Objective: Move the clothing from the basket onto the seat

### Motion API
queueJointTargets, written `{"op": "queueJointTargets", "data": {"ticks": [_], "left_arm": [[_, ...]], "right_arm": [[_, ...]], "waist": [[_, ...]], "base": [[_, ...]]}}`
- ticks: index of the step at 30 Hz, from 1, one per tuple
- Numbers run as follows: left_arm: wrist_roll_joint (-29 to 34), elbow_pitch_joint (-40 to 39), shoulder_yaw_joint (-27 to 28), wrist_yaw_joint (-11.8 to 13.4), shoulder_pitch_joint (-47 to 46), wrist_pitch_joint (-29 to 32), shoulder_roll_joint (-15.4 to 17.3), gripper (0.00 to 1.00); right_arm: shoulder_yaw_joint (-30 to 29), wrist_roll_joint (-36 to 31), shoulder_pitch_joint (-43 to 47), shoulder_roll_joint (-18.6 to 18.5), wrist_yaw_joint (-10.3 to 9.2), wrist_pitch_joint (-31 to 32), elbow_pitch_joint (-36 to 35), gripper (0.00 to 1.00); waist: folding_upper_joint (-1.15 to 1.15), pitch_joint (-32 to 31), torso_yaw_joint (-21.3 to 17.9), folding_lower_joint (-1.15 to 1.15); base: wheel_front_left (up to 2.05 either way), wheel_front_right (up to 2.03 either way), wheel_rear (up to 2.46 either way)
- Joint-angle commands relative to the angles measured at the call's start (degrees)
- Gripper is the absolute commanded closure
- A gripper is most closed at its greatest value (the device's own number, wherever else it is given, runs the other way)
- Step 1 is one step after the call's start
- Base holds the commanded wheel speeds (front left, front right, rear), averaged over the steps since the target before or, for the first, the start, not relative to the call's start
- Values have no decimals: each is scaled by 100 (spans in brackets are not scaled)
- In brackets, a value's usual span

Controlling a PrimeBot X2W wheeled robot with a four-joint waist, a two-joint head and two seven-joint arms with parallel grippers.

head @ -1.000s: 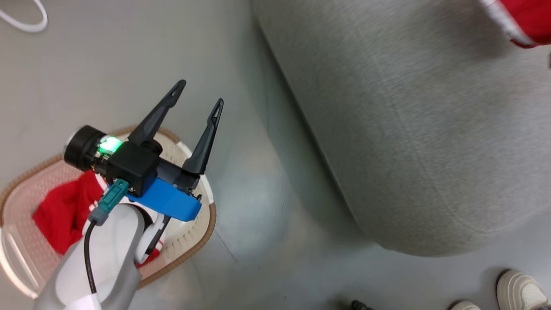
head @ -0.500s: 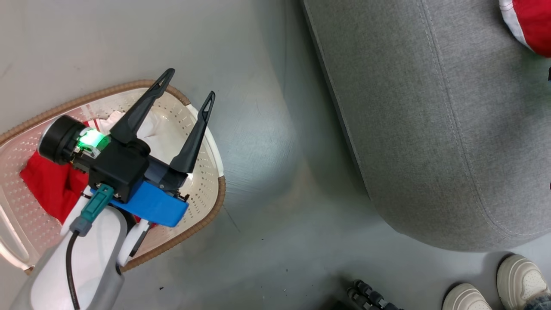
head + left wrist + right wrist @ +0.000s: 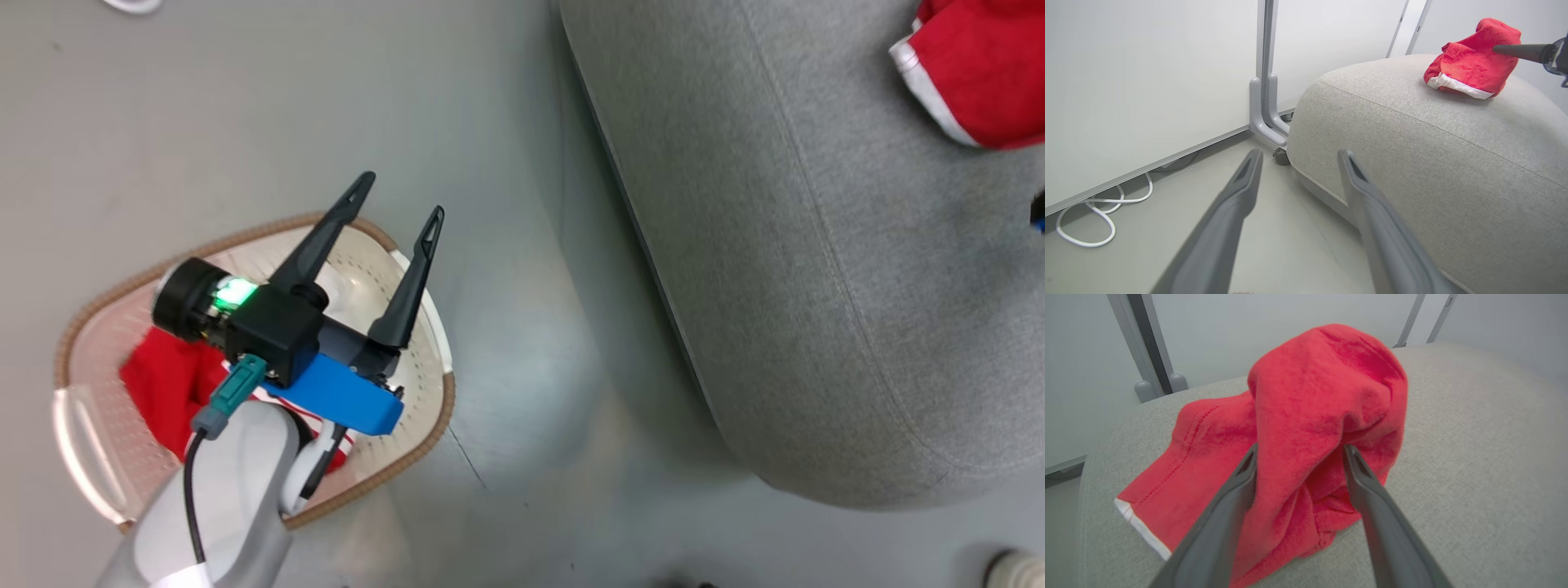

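One red garment of the clothing [image 3: 980, 73] lies bunched on the light grey seat [image 3: 816, 286]. My right gripper [image 3: 1299, 451] is open, its fingers spread on either side of the standing fold of that garment [image 3: 1327, 396]. One right finger [image 3: 1523, 51] shows against the cloth in the left wrist view. More red clothing [image 3: 163, 380] lies in the cream basket [image 3: 424, 425] on the floor. My left gripper [image 3: 403, 193] hangs open and empty above the basket's end nearest the seat, also seen at gripper [image 3: 1299, 154] facing the seat's side.
Grey floor separates the basket and the seat. A white partition wall with a grey post [image 3: 1265, 102] stands behind the seat. A white cable [image 3: 1094, 208] lies looped on the floor by the wall. A person's pale shoe [image 3: 1016, 567] is at the lower right.
The head view has shifted, so the basket and seat sit differently in the picture. My left gripper stays open over the basket. My right gripper has opened at the garment on the seat.
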Motion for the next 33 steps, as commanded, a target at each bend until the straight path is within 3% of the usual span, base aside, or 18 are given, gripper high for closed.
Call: {"op": "queueJointTargets", "data": {"ticks": [1, 8, 15, 25, 33], "left_arm": [[-57, 115, -23, -28, 48, -57, -90, 0], [-287, 669, 326, -46, 468, -130, -608, 0], [-242, 876, 911, -52, 1195, -132, -970, 0], [-104, 1093, 1646, -91, 1864, -130, -1176, 0], [-15, 1299, 2038, -100, 2044, -131, -1284, 0]], "right_arm": [[56, -66, 177, -103, 1, -30, -11, 0], [374, -224, 1058, -251, 1, 36, -447, 0], [534, -322, 2227, -42, 1, 368, -1639, 0], [719, -643, 3949, 676, 1, 972, -4029, 0], [1005, -784, 4922, 1241, 1, 1152, -5023, 0]], "waist": [[0, -493, 245, 0], [0, -1643, 595, 0], [0, -2562, 971, 0], [0, -3187, 1503, 0], [0, -3422, 1902, 0]], "base": [[0, 0, 0], [0, 0, 0], [0, 0, 0], [0, 0, 0], [0, 0, 0]]}}
